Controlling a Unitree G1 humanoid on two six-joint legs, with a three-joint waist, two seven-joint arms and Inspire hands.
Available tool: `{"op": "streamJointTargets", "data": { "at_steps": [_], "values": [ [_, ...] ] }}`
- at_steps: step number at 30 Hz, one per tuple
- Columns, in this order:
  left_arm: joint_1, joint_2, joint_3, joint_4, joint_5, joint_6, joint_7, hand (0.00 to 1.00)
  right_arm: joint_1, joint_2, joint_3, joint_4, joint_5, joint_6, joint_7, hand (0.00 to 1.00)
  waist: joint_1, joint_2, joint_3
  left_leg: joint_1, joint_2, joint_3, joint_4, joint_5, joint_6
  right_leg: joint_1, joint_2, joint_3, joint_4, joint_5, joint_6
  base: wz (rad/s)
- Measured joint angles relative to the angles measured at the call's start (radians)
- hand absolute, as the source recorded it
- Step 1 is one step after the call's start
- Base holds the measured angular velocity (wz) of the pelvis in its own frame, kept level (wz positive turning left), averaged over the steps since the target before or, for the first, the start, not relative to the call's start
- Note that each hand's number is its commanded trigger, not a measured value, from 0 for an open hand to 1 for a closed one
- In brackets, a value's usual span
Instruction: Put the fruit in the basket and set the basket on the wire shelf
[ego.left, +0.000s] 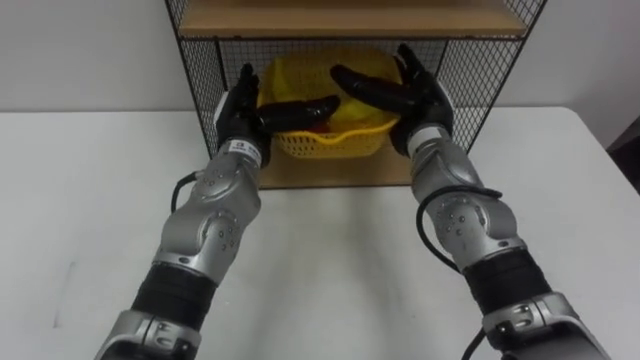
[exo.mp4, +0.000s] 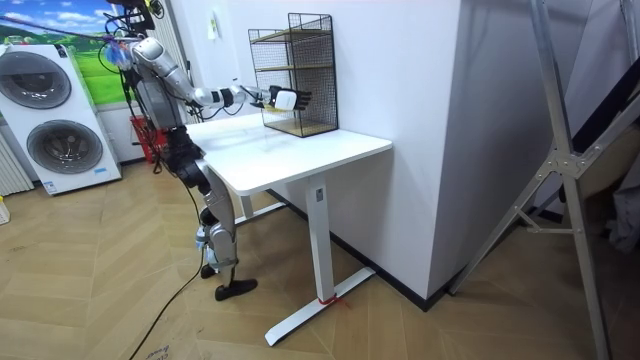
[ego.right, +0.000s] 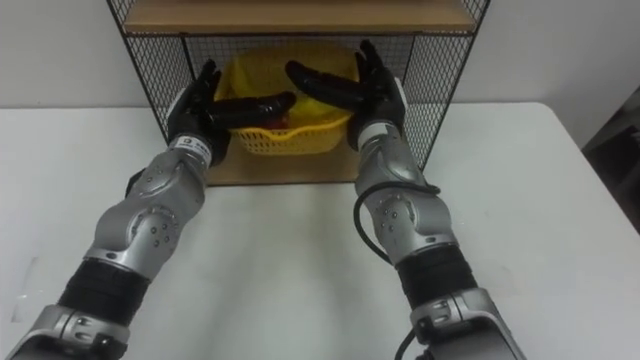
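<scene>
A yellow plastic basket (ego.left: 330, 142) is held between my hands above the bottom board of the black wire shelf (ego.left: 200, 70), inside its mesh frame. Something dark red (ego.left: 316, 121) shows inside the basket; I cannot tell which fruit it is. My left hand (ego.left: 238, 110) is at the basket's left side and my right hand (ego.left: 425, 95) at its right side. Both have straight fingers pointing up and thumbs stretched out over the rim. In the room view I stand at the table's end with both arms reaching into the shelf (exo.mp4: 295, 70).
The shelf stands at the back of a white table (ego.left: 330, 260), against a white wall. A wooden upper board (ego.left: 350, 18) lies just above the basket and hands. A washing machine (exo.mp4: 45, 110) stands on the floor behind me.
</scene>
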Motion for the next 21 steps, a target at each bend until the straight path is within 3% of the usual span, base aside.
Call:
{"op": "streamJointTargets", "data": {
  "at_steps": [8, 21],
  "values": [
    [0.0, -0.016, 0.003, 0.102, 0.007, 0.012, -0.01, 0.0, 0.0, 0.009, 0.0, 0.067, -0.007, 0.014, -0.001, 0.0, -0.003, 0.004, 0.0004, 0.002, 0.001, -0.001, -0.002, 0.001, -0.001, 0.0, -0.001, 0.0, 0.002, 0.0, 0.0, 0.0],
    [-0.012, -0.006, 0.006, 0.153, 0.009, 0.022, -0.036, 0.0, -0.022, 0.013, -0.001, 0.204, 0.003, 0.037, 0.001, 0.0, 0.0, 0.001, 0.0015, 0.021, -0.003, -0.005, -0.033, 0.009, -0.002, 0.016, -0.002, -0.008, -0.016, -0.002, 0.002, 0.0]
  ]
}}
